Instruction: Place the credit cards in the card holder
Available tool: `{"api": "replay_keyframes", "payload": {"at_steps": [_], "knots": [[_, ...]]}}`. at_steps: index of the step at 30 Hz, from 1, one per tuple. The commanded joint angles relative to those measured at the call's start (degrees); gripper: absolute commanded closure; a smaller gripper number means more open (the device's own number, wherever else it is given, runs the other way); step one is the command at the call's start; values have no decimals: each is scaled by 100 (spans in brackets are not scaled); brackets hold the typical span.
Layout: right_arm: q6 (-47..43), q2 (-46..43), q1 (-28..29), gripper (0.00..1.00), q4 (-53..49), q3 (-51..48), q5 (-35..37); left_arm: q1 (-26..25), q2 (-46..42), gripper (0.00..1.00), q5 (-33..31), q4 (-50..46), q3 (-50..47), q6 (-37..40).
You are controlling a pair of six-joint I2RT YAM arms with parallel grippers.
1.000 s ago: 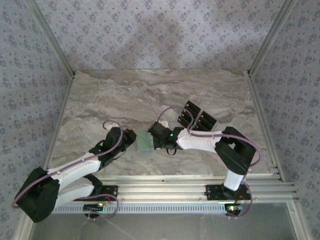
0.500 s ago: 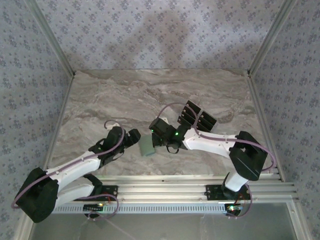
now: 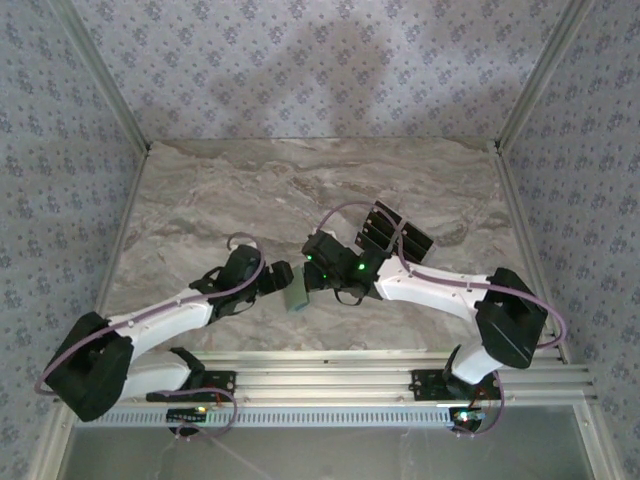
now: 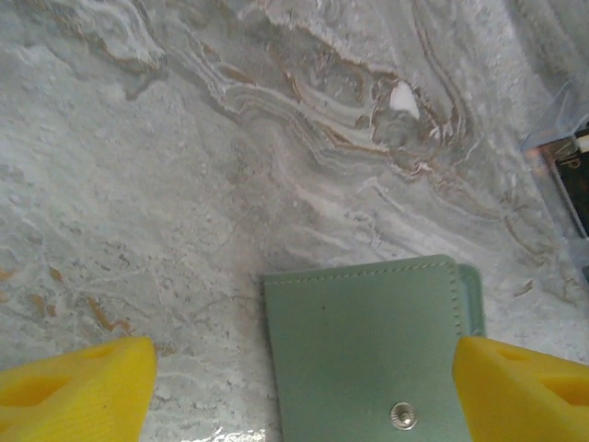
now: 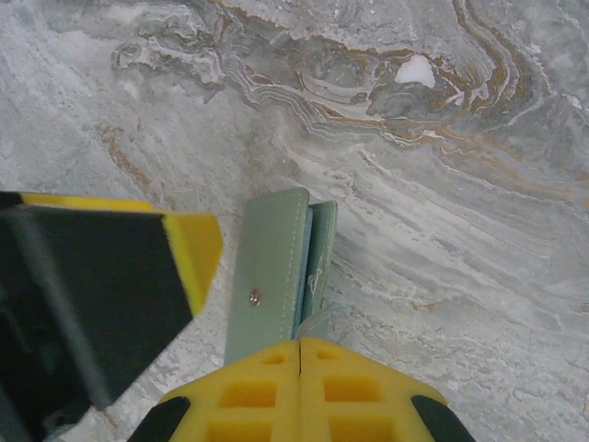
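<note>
While the black cards (image 3: 395, 232) lie piled on the desk (image 3: 200, 200), apparently none loaded yet, the green card holder (image 4: 368, 341) rests nearby inside the wide-open left tool (image 4: 304, 364). The right tool (image 5: 301, 354), closed, appears to pinch its edge.

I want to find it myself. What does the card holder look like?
On the marble table, find where the left gripper and right gripper meet. The card holder is between them: small, pale green, silver snap, unlike the black credit cards farther back.
</note>
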Motion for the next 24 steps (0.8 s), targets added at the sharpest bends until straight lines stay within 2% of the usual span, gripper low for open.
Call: {"api": "replay_keyframes", "payload": {"at_steps": [1,14,24], "knots": [[83,-230,49,100,-20,38,-24,-91,92,16,103,152,186,89],[119,-263,82,100,23,-6,-11,-416,190,16,-46,245,284,43],[140,-317,84,100,27,-24,-17,-459,421,16,-77,342,266,57]]}}
